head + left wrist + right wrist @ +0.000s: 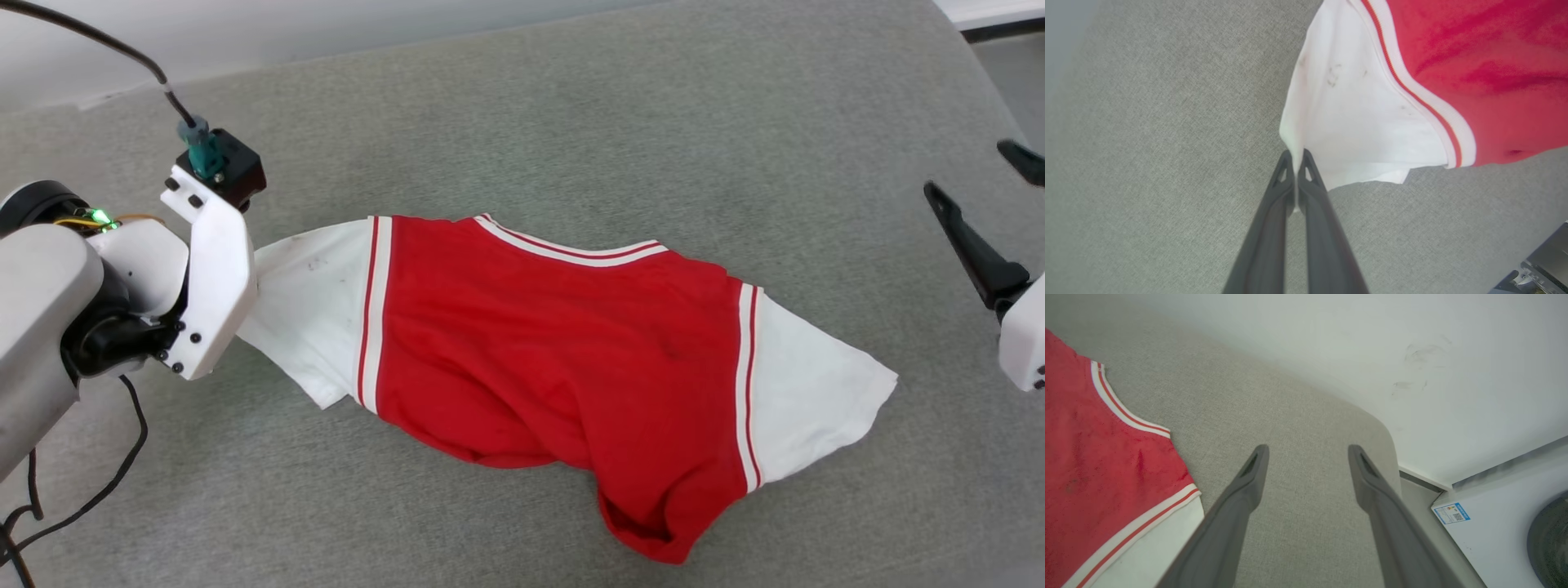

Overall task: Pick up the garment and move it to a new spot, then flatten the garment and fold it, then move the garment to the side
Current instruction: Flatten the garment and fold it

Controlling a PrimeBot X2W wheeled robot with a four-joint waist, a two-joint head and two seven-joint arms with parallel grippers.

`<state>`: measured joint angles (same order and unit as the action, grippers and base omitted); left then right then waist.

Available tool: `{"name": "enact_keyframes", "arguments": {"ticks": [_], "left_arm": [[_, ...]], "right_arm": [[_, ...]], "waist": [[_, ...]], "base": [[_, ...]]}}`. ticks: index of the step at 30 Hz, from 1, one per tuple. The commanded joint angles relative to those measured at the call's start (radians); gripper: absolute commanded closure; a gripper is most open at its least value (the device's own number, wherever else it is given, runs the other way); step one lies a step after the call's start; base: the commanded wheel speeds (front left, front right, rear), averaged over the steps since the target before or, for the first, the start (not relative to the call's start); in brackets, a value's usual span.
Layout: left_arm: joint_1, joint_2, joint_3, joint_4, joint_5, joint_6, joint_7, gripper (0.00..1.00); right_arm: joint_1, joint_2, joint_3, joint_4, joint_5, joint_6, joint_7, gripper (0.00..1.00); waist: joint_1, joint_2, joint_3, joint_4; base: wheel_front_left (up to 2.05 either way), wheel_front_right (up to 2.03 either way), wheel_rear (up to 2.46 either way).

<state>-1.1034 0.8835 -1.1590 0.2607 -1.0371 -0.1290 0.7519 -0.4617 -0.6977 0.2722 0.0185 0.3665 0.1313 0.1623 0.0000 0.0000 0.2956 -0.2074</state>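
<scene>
The garment (555, 343), a red jersey shirt with white sleeves and striped trim, lies spread across the grey cushion, plain side up, its lower hem bunched toward me. My left gripper (1295, 157) is shut on the edge of the garment's white sleeve (1355, 122), which it holds slightly lifted at the left end. In the head view the left wrist (208, 278) covers that pinch. My right gripper (1306, 457) stands open over bare cushion beyond the other sleeve (816, 392), touching nothing; the garment (1098, 457) lies to its left.
The grey fabric surface (571, 122) extends behind and in front of the shirt. A white wall (1372, 347) runs along its far side. A white appliance with a label (1494, 522) stands past the cushion's right end. Black cables (98, 482) hang by my left arm.
</scene>
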Motion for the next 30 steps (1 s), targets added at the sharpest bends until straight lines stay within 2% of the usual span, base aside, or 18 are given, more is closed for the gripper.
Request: {"name": "enact_keyframes", "arguments": {"ticks": [1,4,6,11,15,17,21,24,30], "left_arm": [[0.017,0.010,0.005,-0.012,-0.005,0.000,-0.015,1.00],[0.018,0.014,0.002,-0.027,0.000,0.000,-0.021,1.00],[0.015,0.011,0.001,-0.035,0.003,0.003,-0.023,1.00],[0.000,0.002,0.004,-0.045,0.009,0.007,-0.025,1.00],[-0.019,-0.003,0.008,-0.058,0.018,0.009,-0.022,1.00],[-0.023,-0.003,0.008,-0.061,0.020,0.009,-0.021,1.00],[-0.042,-0.011,0.011,-0.067,0.028,0.008,-0.020,1.00],[-0.046,-0.017,0.011,-0.066,0.029,0.008,-0.027,1.00],[-0.027,-0.017,0.005,-0.050,0.022,0.006,-0.044,1.00]], "right_arm": [[-0.029,-0.060,0.070,0.009,0.097,-0.001,0.110,0.00],[-0.068,-0.163,0.204,-0.003,0.237,-0.001,0.298,0.00],[-0.096,-0.207,0.274,-0.010,0.313,-0.001,0.396,0.00],[-0.144,-0.241,0.389,0.009,0.401,-0.001,0.531,0.00],[-0.191,-0.201,0.479,0.106,0.461,-0.001,0.593,0.00],[-0.200,-0.188,0.489,0.131,0.473,-0.001,0.592,0.00],[-0.219,-0.143,0.547,0.225,0.493,-0.001,0.573,0.00],[-0.201,-0.106,0.630,0.272,0.510,-0.001,0.559,0.00],[-0.213,-0.064,0.722,0.313,0.570,0.001,0.501,0.00]], "waist": [[0.0000,0.0000,-0.001,0.022],[0.0000,0.0000,0.008,0.041],[0.0000,0.0000,0.016,0.051],[0.0000,0.0000,0.035,0.063],[0.0000,0.0000,0.066,0.073],[0.0000,0.0000,0.073,0.075],[0.0000,0.0000,0.099,0.087],[0.0000,0.0000,0.109,0.092],[0.0000,0.0000,0.101,0.090]], "base": [[0.00,0.00,0.00],[0.00,0.00,0.00],[0.00,0.00,0.00],[0.00,0.00,0.00],[0.00,0.00,0.00],[0.00,0.00,0.00],[0.00,0.00,0.00],[0.00,0.00,0.00],[0.00,0.00,0.00]]}}
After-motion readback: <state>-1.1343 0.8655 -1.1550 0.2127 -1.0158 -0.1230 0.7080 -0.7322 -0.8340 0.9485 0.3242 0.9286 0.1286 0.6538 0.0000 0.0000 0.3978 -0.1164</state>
